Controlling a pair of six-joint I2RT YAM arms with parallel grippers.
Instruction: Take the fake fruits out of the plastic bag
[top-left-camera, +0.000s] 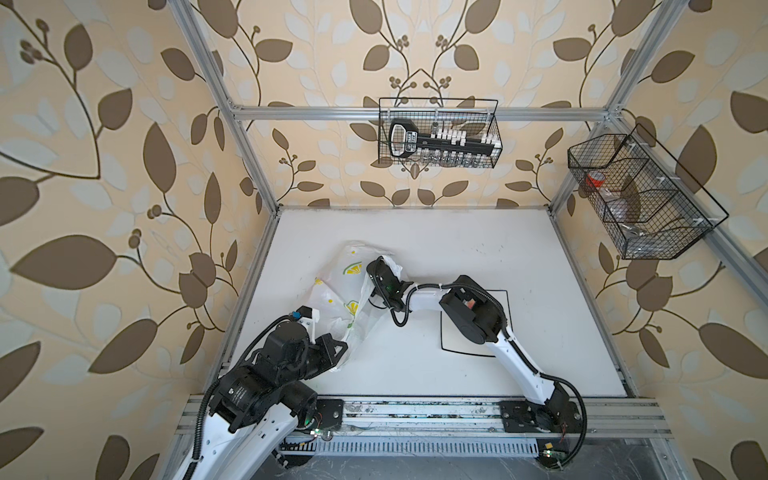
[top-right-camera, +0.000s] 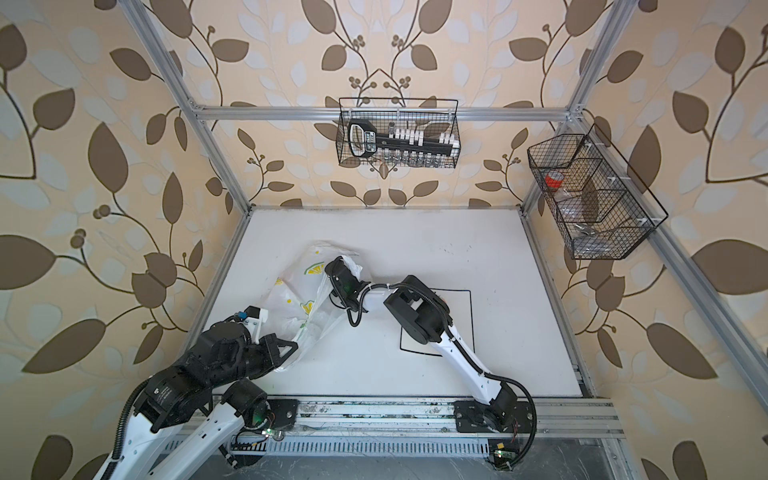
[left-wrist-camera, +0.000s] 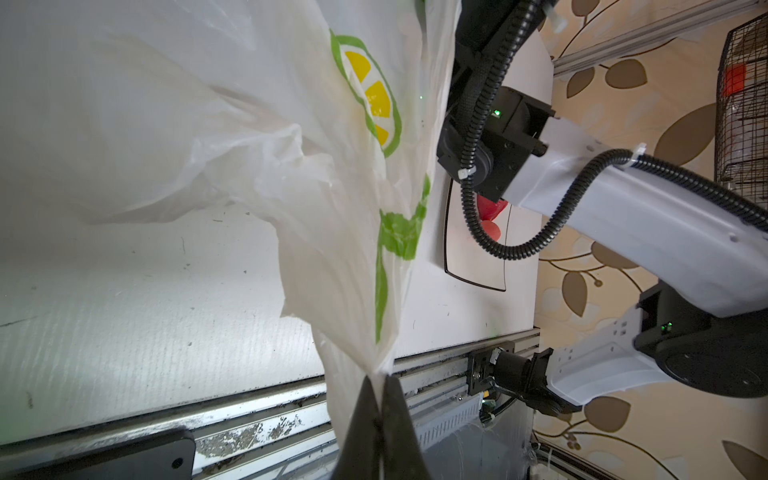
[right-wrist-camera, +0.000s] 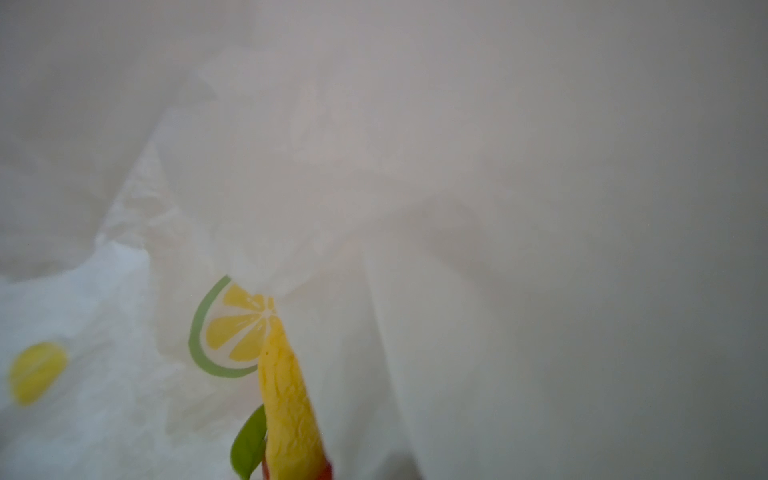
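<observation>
The thin, crinkly white plastic bag (top-left-camera: 338, 291), printed with yellow lemon slices and green leaves, sits crumpled and partly lifted at nine o'clock of the white worktop (top-left-camera: 457, 241) in both top views. Inside it, the right wrist view shows a long, bumpy yellow object (right-wrist-camera: 286, 386) with a green leaf. At the bag's four o'clock, a square white black-rimmed plate (left-wrist-camera: 473, 274) carries red glossy fruits (left-wrist-camera: 492, 210). The left gripper (left-wrist-camera: 380, 395), on a low bent arm, has its fingers clenched on the bag's near edge. The right gripper (top-left-camera: 380, 268) reaches into the bag at its two o'clock end. Its fingers are closed, but whether they hold the yellow object I cannot tell.

Black wire basket (top-left-camera: 496, 133) on the rear wall: white lettering is seen on the black-handled tool (top-left-camera: 405, 139) kept inside, but nothing can be read.
</observation>
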